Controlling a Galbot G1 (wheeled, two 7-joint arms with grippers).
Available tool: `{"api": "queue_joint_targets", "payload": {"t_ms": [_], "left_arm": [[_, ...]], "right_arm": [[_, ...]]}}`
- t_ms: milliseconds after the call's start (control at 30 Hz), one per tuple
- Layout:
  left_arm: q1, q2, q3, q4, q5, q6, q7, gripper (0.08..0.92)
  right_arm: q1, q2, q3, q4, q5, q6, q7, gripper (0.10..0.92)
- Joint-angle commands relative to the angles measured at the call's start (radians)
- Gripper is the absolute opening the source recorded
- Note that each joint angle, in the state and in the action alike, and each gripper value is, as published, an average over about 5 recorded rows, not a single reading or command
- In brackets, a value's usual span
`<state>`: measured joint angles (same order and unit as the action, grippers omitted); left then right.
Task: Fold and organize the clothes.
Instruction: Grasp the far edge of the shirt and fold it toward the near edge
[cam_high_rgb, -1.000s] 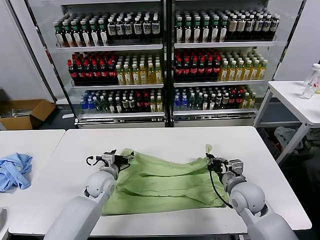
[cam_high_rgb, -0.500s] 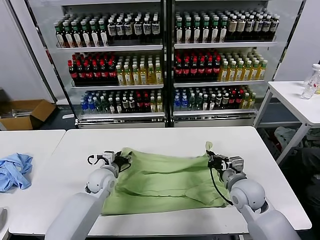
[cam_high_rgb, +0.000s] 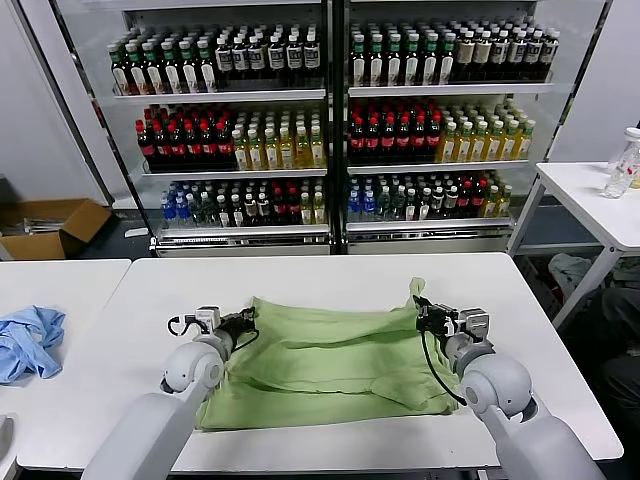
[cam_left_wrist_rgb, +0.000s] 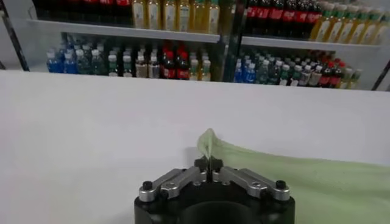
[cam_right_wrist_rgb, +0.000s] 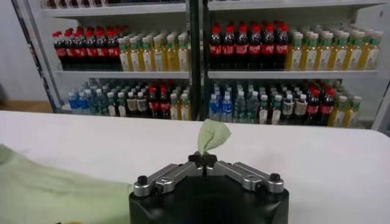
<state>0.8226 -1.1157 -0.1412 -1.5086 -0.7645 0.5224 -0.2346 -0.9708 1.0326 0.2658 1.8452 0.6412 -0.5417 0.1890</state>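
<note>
The light green shirt lies folded over on the white table, stretched between my two grippers. No collar or printed graphic shows. My left gripper is shut on the shirt's far left corner. My right gripper is shut on the far right corner, and a small tip of cloth sticks up past its fingertips. My left gripper is low over the table; my right gripper is higher. In the right wrist view more of the shirt shows to one side.
A light blue garment lies on a second white table at the left. A glass-door cooler full of bottles stands behind the table. Another table with a bottle is at the right. A cardboard box sits on the floor at the left.
My left gripper has lowered and closed, and my right gripper has risen a little, leaving the shirt's far edge flatter and straighter. The near edge has stayed in place.
</note>
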Motion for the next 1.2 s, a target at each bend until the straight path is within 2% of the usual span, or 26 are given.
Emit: {"api": "queue_joint_targets", "payload": {"t_ms": [33,367,767,967,1200], "left_arm": [[0.089,0.029,-0.094,-0.143,-0.094,-0.090,0.012,0.095],[0.200,0.053,-0.201,-0.302,-0.173,-0.109,0.004,0.086],[0.528,0.029,-0.293,-0.567,-0.100,-0.112,0.008,0.085],[0.644,0.024,-0.299,-0.577,-0.013,-0.125,0.015,0.085],[0.615,0.025,-0.278,-0.493,0.072,-0.103,0.006,0.084]], "right_arm": [[0.002,-0.004,0.003,0.009,0.005,0.002,0.001,0.106],[-0.062,-0.046,0.041,0.088,0.027,0.001,0.007,0.106],[-0.260,-0.063,0.106,0.238,0.007,0.000,0.014,0.106],[-0.333,-0.033,0.135,0.225,-0.040,0.010,0.020,0.106],[-0.325,0.008,0.120,0.146,-0.111,-0.008,0.046,0.106]]}}
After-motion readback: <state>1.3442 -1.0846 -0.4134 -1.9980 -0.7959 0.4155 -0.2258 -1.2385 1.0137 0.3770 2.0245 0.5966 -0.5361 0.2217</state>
